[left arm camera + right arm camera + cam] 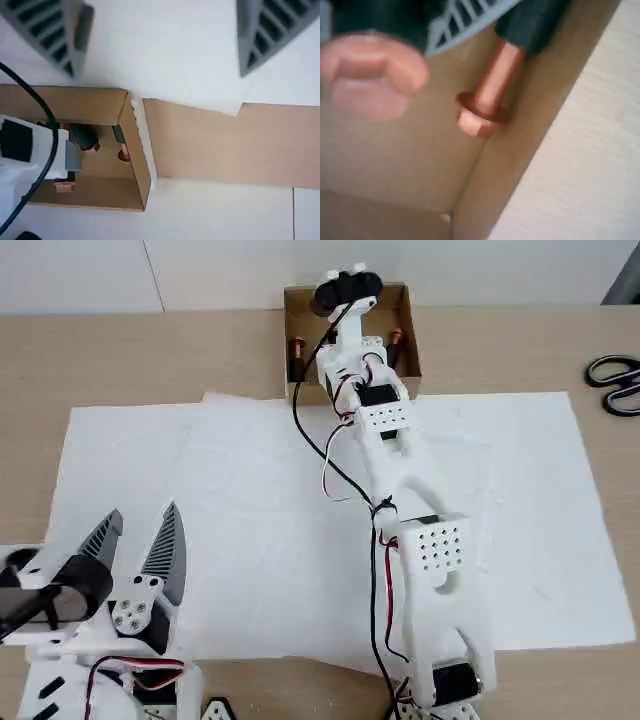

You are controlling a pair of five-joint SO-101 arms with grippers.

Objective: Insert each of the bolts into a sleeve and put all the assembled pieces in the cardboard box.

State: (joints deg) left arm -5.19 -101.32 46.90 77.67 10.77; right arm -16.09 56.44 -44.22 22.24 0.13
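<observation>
The left tool [143, 510] sits low near the left arm's base, over the corner of the white paper sheet [250, 520]. Its two dark fingers [165, 550] are spread wide apart and hold nothing. In the left wrist view the left tool [157, 60] shows its finger bases cut off at the edge.

The right arm [420, 540] lies stretched across the paper to the cardboard box [290, 330] at the far side of the wooden surface [100, 350]. The right tool [347, 302] is down inside the box, hidden under the arm's own wrist, so I cannot tell if it is wide or narrow.

Two copper bolts [297, 352] peek out in the box, one on each side of the arm. From the left wrist the box [132, 145] shows three copper ends, partly covered by the white arm and a black cable [35, 115].

Close up, one copper bolt [487, 95] lies along the box wall [545, 100], its shaft going into a black sleeve [530, 25]. A blurry bolt head [372, 75] is very near the camera; I cannot tell what holds it.

Scissors [615, 383] lie at the surface's edge, cut off.
</observation>
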